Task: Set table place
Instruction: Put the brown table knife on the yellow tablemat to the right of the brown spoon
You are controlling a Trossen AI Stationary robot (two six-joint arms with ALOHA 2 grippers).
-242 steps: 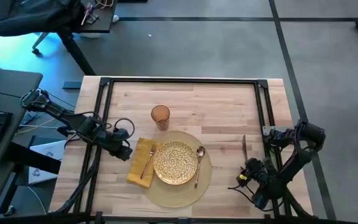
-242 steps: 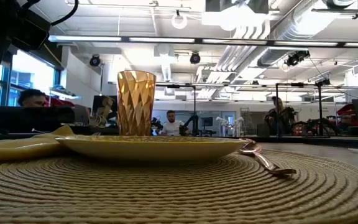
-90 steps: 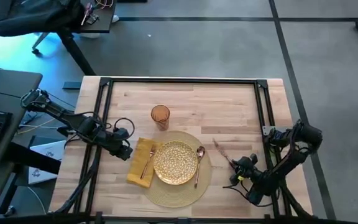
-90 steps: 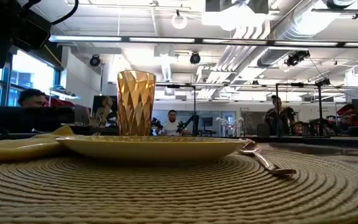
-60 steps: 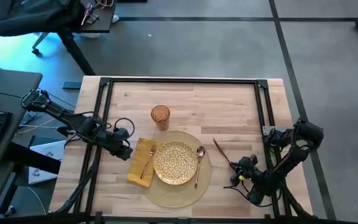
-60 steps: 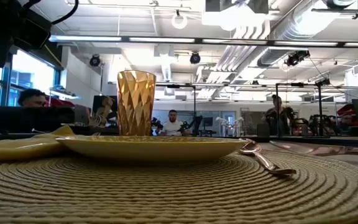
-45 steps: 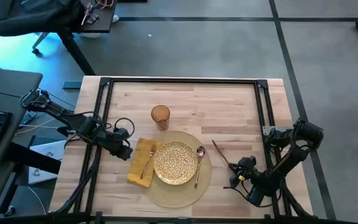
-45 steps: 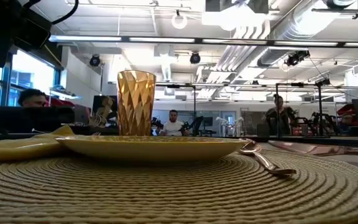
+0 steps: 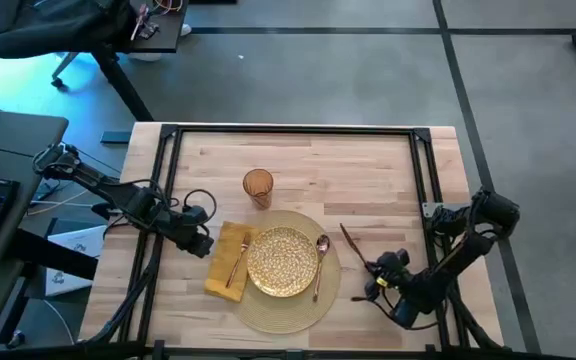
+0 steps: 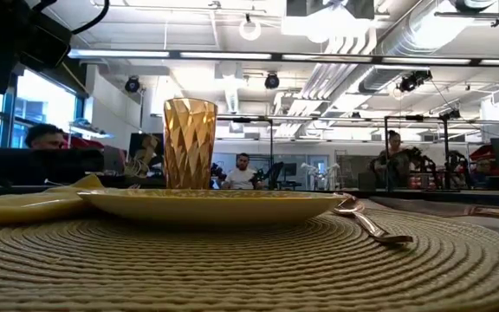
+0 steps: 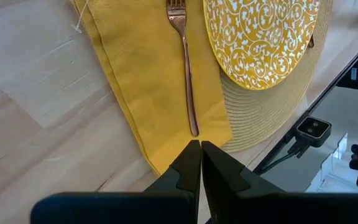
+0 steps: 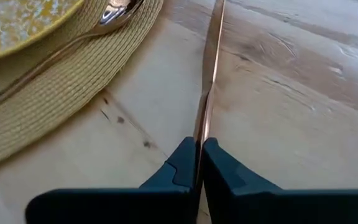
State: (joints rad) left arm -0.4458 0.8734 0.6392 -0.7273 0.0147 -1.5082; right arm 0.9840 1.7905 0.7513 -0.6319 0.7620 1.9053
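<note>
Woven mat (image 9: pixel 286 272) lies flat mid-table (image 9: pixel 368 175), just left of the right claw (image 9: pixel 371 268), which pinches a copper knife (image 9: pixel 353 244) pointing away from it. Plate (image 9: pixel 282 261) sits on the mat; left claw (image 9: pixel 206 247) pressed together beside the napkin (image 9: pixel 228 262).

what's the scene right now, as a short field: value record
surface: wooden table
placemat: round woven mat near the front edge
on mat: gold plate, spoon at its right
napkin: yellow napkin left of plate, fork on it
glass: amber glass behind the plate
right gripper: right gripper shut on knife, right of the mat
left gripper: left gripper shut, empty, by napkin
</note>
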